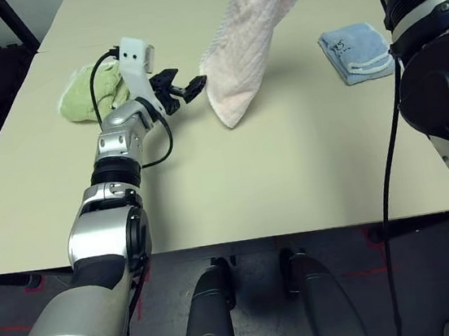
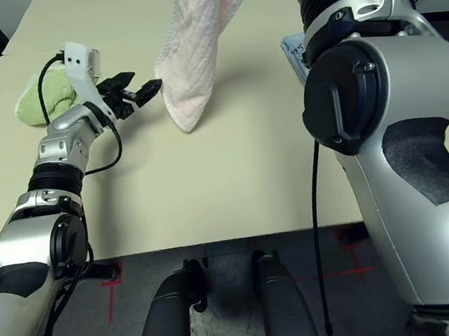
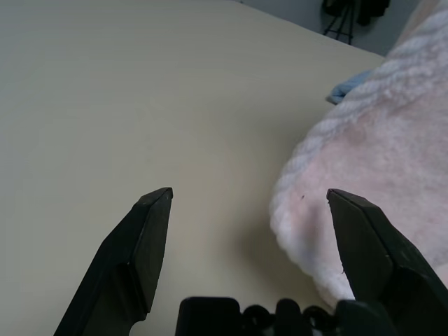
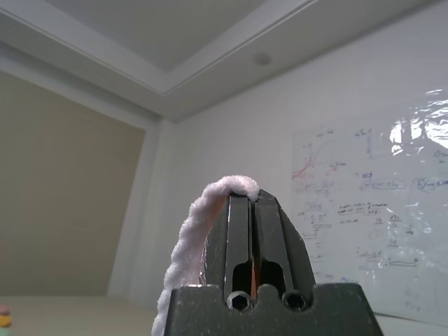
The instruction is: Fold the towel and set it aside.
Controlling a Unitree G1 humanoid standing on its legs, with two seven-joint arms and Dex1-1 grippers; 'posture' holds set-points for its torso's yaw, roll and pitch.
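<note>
Pink towel [image 1: 246, 42] hangs from right end effector [image 4: 253, 199].

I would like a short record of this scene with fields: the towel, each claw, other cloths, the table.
towel: pink towel hangs from above, its lower tip at the table
right claw: right claw shut on the towel's edge, raised high
left claw: left claw open, low over the table, beside the towel's lower end, not gripping it
other cloths: green towel bunched behind the left arm; blue towel folded on the robot's right
table: beige table
</note>
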